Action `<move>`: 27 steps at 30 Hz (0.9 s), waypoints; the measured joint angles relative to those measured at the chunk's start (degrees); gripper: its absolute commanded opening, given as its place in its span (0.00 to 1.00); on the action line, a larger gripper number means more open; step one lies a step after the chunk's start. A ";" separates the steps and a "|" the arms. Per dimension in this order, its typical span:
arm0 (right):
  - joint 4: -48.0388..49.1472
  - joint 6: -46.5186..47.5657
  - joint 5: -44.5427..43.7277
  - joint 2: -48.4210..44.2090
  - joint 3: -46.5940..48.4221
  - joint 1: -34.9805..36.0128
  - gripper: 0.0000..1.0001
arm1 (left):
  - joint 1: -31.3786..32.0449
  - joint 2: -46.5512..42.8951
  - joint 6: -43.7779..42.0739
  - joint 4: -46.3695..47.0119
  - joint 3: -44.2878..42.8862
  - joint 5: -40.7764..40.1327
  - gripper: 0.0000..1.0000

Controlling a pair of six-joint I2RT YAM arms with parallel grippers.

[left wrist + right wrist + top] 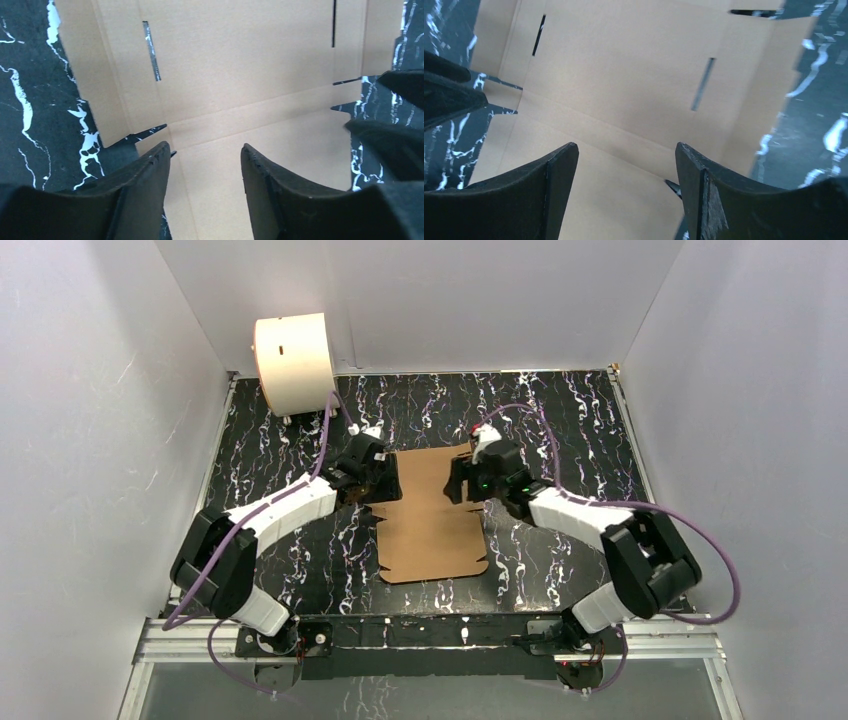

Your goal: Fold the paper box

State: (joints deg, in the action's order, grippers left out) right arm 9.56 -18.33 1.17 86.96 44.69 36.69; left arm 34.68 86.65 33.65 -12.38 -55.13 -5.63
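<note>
Status: flat brown corrugated-cardboard paper box [432, 535] lies unfolded at centre of black marbled table [570, 420]. Left gripper [205, 150] and right gripper [624, 147], both open and empty, flank its far half. Next, probably: raise side flaps along creases.

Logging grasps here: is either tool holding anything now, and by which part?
Nothing is held. The left tool and right tool both stand open over the flat cardboard box.

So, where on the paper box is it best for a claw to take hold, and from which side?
The paper box lies flat, so only its thin edges can be pinched. Probably take the left side flap, coming from its outer left edge.
</note>
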 measured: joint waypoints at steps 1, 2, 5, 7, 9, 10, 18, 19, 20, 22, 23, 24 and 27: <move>0.13 -0.26 1.44 -1.57 -0.79 -1.99 0.81 | 0.00 0.00 -0.02 0.00 -0.33 0.48 0.59; 0.44 -0.66 3.02 -3.02 -1.77 -4.02 0.81 | 0.00 0.02 -0.04 0.02 -0.63 0.90 0.61; 1.07 -1.68 7.98 -6.08 -5.27 -10.36 0.81 | 0.00 0.15 -0.04 0.57 -1.03 2.64 0.66; 1.29 -2.62 11.56 -7.32 -7.98 -14.71 0.81 | -0.07 0.98 -0.04 0.87 -1.55 4.50 0.69; 1.77 -3.76 15.61 -7.78 -10.45 -18.93 0.80 | -0.11 2.62 -0.02 1.66 -2.40 6.38 0.72; 2.38 -4.39 17.62 -7.82 -11.65 -20.87 0.79 | -0.13 3.69 -0.02 2.32 -2.82 7.41 0.73; 10.21 -10.58 32.26 -4.11 -16.17 -29.38 0.69 | -1.53 12.31 0.26 5.97 -4.33 14.05 0.74; 11.28 -11.34 33.35 -3.28 -16.37 -29.55 0.68 | -1.68 13.03 0.28 6.25 -4.48 14.47 0.74; 12.09 -11.82 34.27 -2.40 -16.44 -29.59 0.68 | -1.86 13.46 0.37 6.38 -4.59 14.86 0.74; 13.81 -12.79 35.65 -0.79 -16.44 -29.59 0.67 | -2.14 14.03 0.42 6.47 -4.63 15.52 0.74; 14.69 -13.11 36.24 -0.09 -16.44 -29.59 0.67 | -2.25 14.19 0.42 6.54 -4.68 15.67 0.74; 15.41 -13.42 36.63 0.52 -16.44 -29.57 0.66 | -2.34 14.40 0.42 6.58 -4.76 15.85 0.74; 17.73 -14.16 37.44 3.10 -16.41 -29.59 0.64 | -2.43 15.06 0.37 6.80 -5.07 16.26 0.74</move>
State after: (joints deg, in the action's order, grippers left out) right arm 27.29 -32.49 38.61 90.06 28.27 7.09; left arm 32.25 101.71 34.02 -5.58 -60.20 10.63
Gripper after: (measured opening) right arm 0.662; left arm 0.735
